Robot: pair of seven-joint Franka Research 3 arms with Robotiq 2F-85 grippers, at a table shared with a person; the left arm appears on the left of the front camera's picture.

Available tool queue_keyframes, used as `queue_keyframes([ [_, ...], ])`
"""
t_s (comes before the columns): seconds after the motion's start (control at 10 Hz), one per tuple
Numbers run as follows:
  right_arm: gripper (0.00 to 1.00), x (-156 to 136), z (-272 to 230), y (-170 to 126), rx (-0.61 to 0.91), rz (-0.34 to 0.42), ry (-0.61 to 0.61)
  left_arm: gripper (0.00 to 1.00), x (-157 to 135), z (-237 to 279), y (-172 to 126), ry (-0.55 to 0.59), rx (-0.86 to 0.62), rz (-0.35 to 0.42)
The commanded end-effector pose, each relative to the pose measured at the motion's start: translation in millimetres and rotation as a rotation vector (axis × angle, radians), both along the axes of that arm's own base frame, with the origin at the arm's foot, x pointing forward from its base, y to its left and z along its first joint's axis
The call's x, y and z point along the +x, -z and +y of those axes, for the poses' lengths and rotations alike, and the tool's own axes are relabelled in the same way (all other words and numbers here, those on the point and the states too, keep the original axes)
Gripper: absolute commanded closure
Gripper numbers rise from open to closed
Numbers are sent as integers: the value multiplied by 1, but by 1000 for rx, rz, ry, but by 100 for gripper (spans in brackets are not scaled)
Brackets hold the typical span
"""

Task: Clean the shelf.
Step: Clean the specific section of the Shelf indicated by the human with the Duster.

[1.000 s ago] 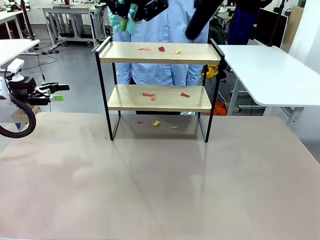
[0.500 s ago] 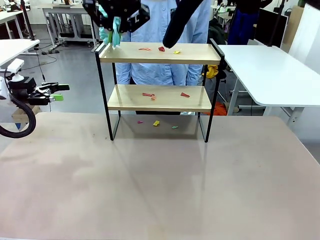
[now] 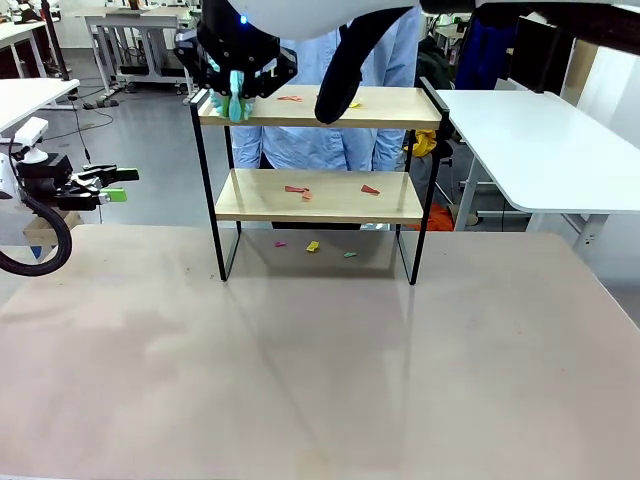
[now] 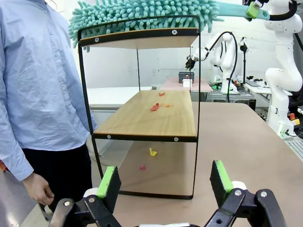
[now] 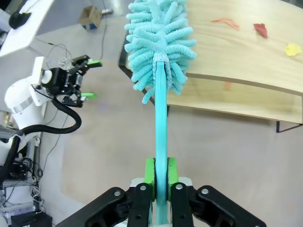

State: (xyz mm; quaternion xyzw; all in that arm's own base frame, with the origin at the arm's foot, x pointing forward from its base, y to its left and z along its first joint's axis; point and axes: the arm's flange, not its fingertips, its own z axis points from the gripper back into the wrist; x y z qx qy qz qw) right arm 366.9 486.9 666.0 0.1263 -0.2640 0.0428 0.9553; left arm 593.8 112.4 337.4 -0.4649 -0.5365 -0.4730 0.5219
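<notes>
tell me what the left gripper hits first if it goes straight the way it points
Most likely the shelf: the open left gripper faces its near black side frame, about lower-board height, nothing visible between. Exact height is unclear.

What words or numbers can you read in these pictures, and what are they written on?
No text can be read anywhere.
Shelf: bare wooden boards and a black frame, no print or label.
Duster: plain teal head and handle, no brand mark to be seen.
Paper scraps: plain coloured bits, no writing.
Things on the far tables in the room: too small and blurred to read.
</notes>
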Motion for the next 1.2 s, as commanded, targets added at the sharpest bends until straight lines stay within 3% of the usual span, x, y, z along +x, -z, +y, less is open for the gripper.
queue_keyframes([
  [0.0, 87, 4, -3, 3, -19, 7, 11, 0, -1, 0, -4, -1, 0, 0],
  [0.2, 87, -1, 1, 0, -1, 0, -2, 0, -1, 0, -4, -1, 0, 0],
  [0.3, 87, 3, -13, 4, -18, 36, 28, 0, -1, 0, -4, -1, 0, 0],
  [0.6, 87, -1, -64, 17, -21, 112, 99, 0, -1, 0, -4, -1, 0, 0],
  [1.1, 87, -13, -160, 28, -14, 150, 170, 0, -1, 0, -4, -1, 0, 0],
])
